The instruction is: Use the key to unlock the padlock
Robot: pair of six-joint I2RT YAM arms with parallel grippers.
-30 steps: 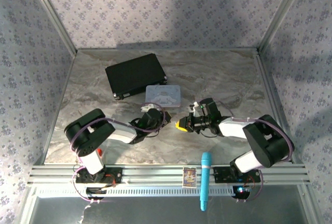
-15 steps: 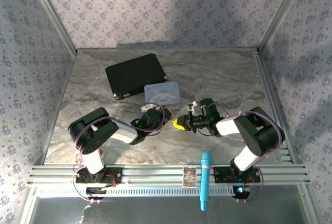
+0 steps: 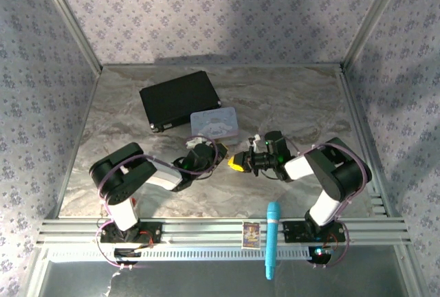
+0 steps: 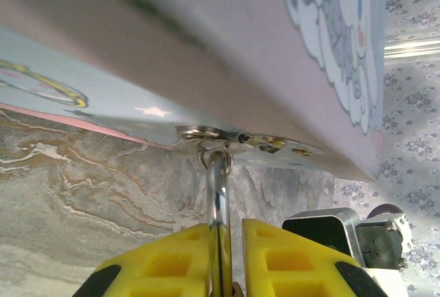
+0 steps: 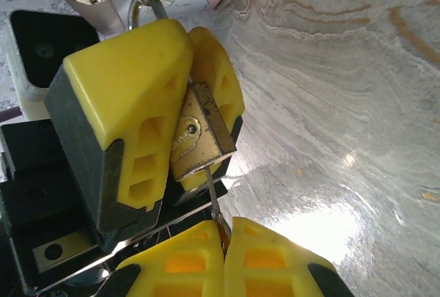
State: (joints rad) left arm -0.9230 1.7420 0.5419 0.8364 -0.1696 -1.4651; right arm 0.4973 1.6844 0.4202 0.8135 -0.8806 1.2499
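Brass of one padlock [image 5: 199,135], gripped by left hand [image 4: 224,238], faces right wrist camera; right hand [image 5: 223,232] pinches one key [image 5: 214,204].

Soft, even light fills the top view, apparently from overhead. A broad dim patch lies across the back wall [image 3: 227,15], and the black case [image 3: 180,97] throws a thin shadow along its near edge. In the left wrist view the pastel tin [image 4: 206,49] is a close, soft blur, while the padlock [image 4: 218,194] carries a bright streak down its shackle. In the right wrist view white glare blooms on the marble table [image 5: 330,235], and the padlock's brass body is sharp.
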